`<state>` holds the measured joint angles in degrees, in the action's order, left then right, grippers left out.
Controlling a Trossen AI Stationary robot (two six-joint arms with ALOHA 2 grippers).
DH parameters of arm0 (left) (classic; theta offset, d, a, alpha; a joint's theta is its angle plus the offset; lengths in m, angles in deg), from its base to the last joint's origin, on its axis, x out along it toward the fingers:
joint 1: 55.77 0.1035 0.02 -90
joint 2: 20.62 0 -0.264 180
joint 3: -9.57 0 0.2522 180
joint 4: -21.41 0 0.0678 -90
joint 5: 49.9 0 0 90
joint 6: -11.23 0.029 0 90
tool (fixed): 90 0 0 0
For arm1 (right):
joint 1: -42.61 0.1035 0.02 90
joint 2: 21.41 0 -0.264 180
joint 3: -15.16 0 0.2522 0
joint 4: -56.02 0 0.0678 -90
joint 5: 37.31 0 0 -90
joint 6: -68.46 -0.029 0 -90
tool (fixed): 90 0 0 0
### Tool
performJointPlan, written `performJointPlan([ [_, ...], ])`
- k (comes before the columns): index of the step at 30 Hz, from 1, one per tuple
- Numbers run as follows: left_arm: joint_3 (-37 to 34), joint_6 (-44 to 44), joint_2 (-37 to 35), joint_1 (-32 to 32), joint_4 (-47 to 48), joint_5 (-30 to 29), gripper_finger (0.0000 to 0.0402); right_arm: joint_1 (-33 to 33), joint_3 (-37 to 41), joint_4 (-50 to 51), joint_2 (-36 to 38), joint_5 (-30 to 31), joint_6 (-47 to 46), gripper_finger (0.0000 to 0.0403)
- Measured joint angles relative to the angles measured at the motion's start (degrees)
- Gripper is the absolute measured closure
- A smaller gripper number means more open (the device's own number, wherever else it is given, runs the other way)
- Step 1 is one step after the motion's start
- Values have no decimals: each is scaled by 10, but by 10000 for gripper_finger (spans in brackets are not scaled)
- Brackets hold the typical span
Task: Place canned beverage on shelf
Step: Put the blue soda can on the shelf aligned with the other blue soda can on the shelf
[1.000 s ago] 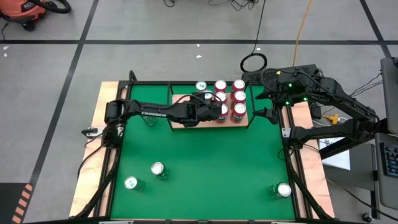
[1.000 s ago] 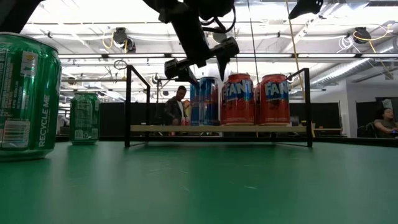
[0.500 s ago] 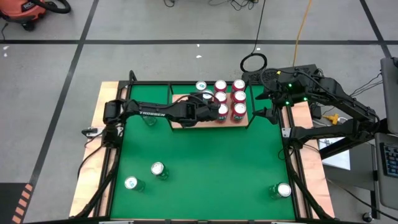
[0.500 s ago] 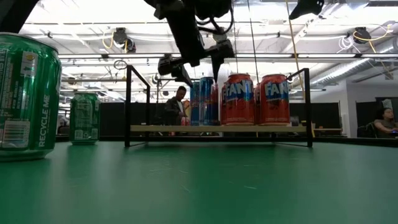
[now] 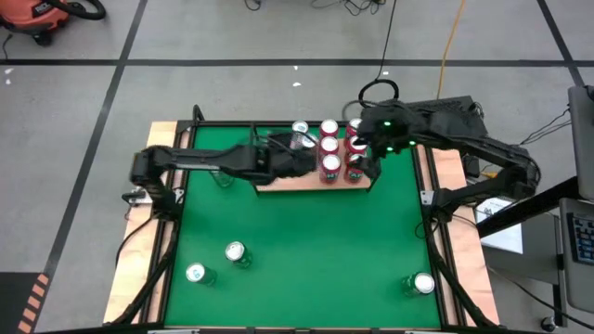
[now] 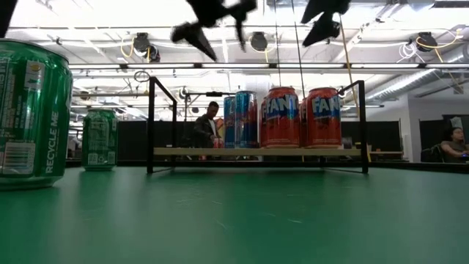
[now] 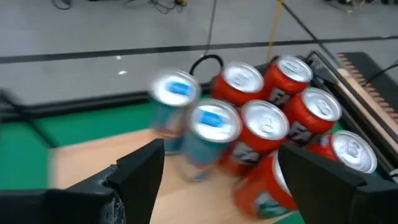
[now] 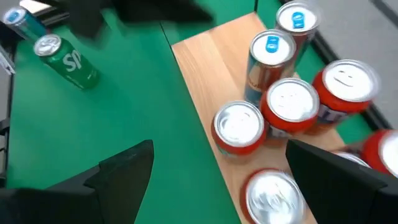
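Nearest the low camera, a green can (image 6: 33, 114) stands upright on the green surface (image 5: 306, 241), with a second green can (image 6: 99, 139) farther back toward the shelf (image 6: 256, 152). From above, three green cans stand well short of the shelf: two (image 5: 236, 252) (image 5: 196, 274) close together and one (image 5: 422, 284) alone, far from that pair. The shelf sits at the far edge of the surface, a light-wood board inside a thin black rail. On it stand red cans (image 6: 281, 117) and two blue-topped cans (image 7: 214, 124), all upright and crowded toward one end; the other end of the board is bare wood. The left gripper (image 5: 311, 160) hangs above the shelf by the blue-topped cans, jaws spread and empty. The right gripper (image 5: 364, 167) hovers over the cans' end of the shelf, jaws also spread, holding nothing. Beyond the shelf a person (image 6: 207, 125) sits in the room.
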<state>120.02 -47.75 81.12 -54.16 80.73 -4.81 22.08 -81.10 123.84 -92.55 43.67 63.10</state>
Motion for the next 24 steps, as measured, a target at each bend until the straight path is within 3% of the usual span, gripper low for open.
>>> performJointPlan([
  [10,0,174,-125,61,109,118,91,-13,0,-186,-120,10,-2,46],
  [15,0,236,-162,109,156,159,91,-23,0,-209,-170,33,37,46],
  [24,0,326,-180,174,173,230,91,-31,0,-244,-226,45,-13,46],
])
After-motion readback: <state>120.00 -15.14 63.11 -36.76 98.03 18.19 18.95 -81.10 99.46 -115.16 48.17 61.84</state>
